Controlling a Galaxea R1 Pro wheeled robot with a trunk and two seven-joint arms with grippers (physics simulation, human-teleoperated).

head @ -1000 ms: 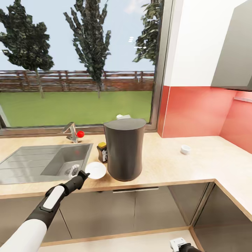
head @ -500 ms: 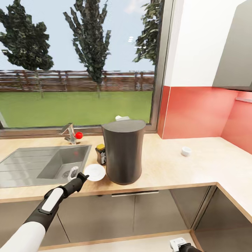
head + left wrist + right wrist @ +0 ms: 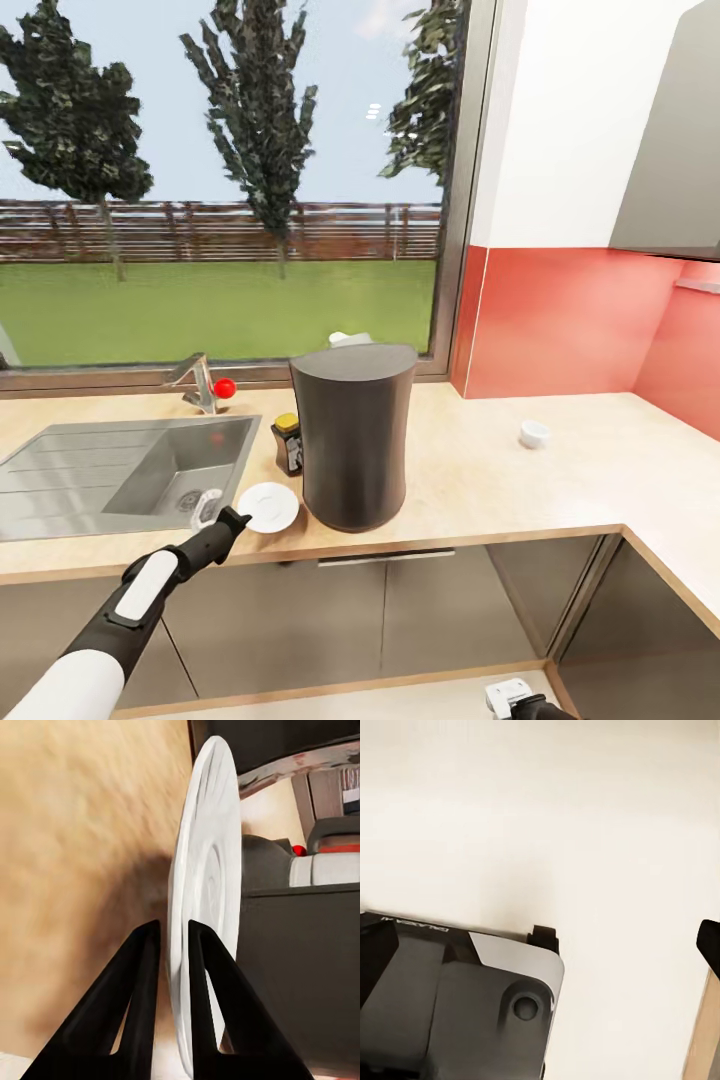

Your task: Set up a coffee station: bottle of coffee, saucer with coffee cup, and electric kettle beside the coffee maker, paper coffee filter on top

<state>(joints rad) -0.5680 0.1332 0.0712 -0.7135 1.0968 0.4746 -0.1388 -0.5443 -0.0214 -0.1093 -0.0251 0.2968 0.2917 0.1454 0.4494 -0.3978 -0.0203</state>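
Saucer [image 3: 267, 506] lies near the surface's [image 3: 480, 480] front edge, just left of the coffee maker [image 3: 352, 436], its rim pinched in the left pincer [image 3: 236, 517]. Placing looks nearly done; next comes letting go, then fetching the coffee cup [image 3: 534, 434] far right

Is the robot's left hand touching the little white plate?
Touching. In the left wrist view, the left gripper has its two black fingers pinching the saucer rim between them.
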